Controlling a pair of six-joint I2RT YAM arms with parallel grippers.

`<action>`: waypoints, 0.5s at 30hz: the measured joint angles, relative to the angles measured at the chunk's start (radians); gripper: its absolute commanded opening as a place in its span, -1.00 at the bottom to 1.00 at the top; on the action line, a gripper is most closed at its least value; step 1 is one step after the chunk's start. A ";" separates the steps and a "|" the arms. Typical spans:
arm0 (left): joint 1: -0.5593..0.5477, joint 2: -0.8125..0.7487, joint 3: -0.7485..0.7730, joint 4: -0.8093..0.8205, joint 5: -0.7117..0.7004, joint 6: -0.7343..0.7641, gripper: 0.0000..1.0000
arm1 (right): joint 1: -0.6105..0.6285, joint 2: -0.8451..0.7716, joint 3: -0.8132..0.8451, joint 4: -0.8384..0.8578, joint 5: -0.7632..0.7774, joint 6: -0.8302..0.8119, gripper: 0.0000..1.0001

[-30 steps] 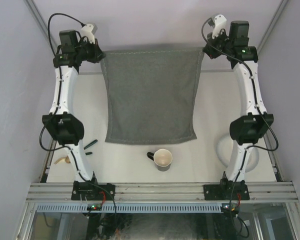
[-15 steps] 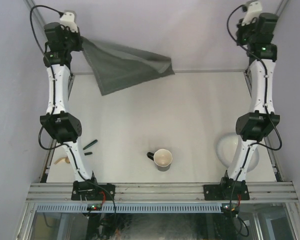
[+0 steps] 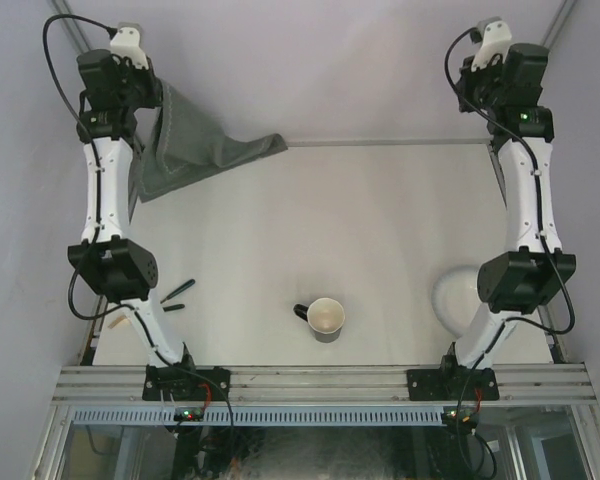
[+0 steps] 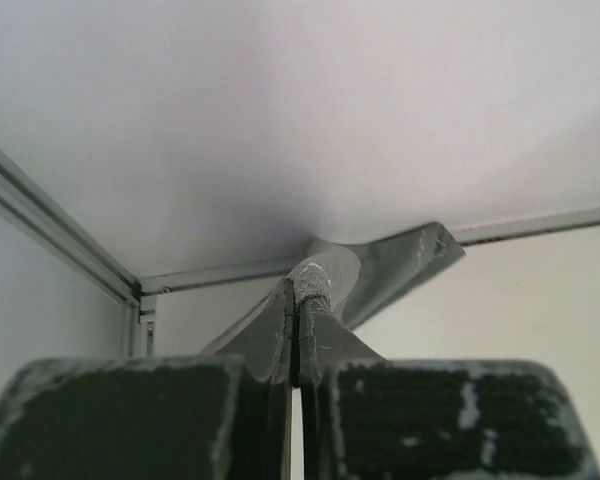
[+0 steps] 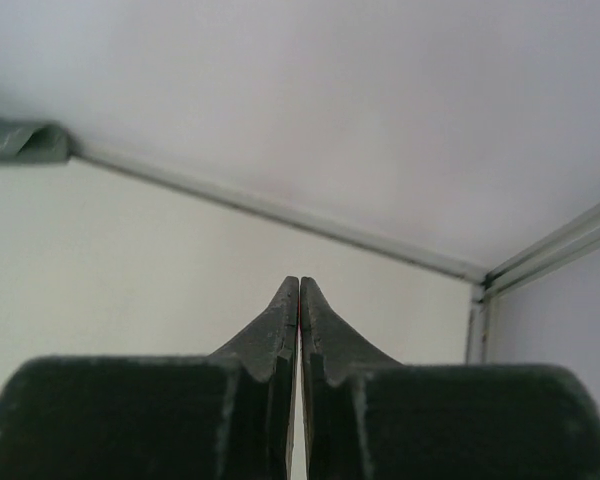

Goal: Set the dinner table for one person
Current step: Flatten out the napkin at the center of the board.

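Note:
The dinner table point(image 3: 380, 220) is a large off-white top with aluminium rails. My left gripper point(image 3: 158, 97) is at the far left corner, raised, shut on one corner of the grey cloth mat point(image 3: 205, 150). The mat hangs bunched from it, with its free end lying on the table. In the left wrist view the fingers point(image 4: 325, 345) pinch the mat's edge point(image 4: 390, 265). My right gripper point(image 3: 470, 85) is raised at the far right corner, shut and empty point(image 5: 299, 290). The mat's far end shows at the left edge of the right wrist view point(image 5: 20, 142).
A dark mug point(image 3: 325, 318) with a pale inside stands near the front middle. A white plate point(image 3: 455, 295) lies at the front right, partly behind the right arm. A dark green utensil point(image 3: 180, 290) and a pale wooden piece point(image 3: 120, 322) lie at the front left.
The mat was spread flat between both grippers. The right gripper moved back to the right. The left gripper carried the mat to the far left corner, where it hangs bunched.

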 measured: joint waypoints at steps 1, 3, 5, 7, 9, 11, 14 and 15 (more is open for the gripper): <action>-0.008 -0.010 -0.013 -0.009 0.002 0.002 -0.99 | 0.009 -0.029 -0.060 0.000 -0.010 -0.002 -1.00; -0.034 -0.017 -0.011 -0.036 0.002 0.012 -0.99 | 0.015 -0.068 -0.142 -0.001 -0.021 -0.002 -1.00; -0.076 -0.018 0.005 -0.065 0.001 0.020 -0.99 | 0.019 -0.112 -0.231 -0.005 -0.035 -0.003 -1.00; -0.123 -0.014 0.036 -0.091 0.001 0.020 -0.99 | 0.017 -0.161 -0.323 -0.003 -0.046 -0.008 -1.00; -0.182 -0.006 0.092 -0.104 -0.002 0.020 -1.00 | 0.002 -0.219 -0.419 0.003 -0.054 -0.011 -1.00; -0.246 0.000 0.148 -0.100 -0.007 0.027 -0.99 | -0.030 -0.305 -0.549 0.010 -0.063 -0.016 -1.00; -0.369 -0.006 0.171 -0.043 -0.013 0.037 -1.00 | -0.095 -0.449 -0.721 0.004 -0.063 -0.033 -1.00; -0.404 -0.006 0.171 -0.028 -0.012 0.038 -1.00 | -0.113 -0.491 -0.761 -0.001 -0.063 -0.038 -1.00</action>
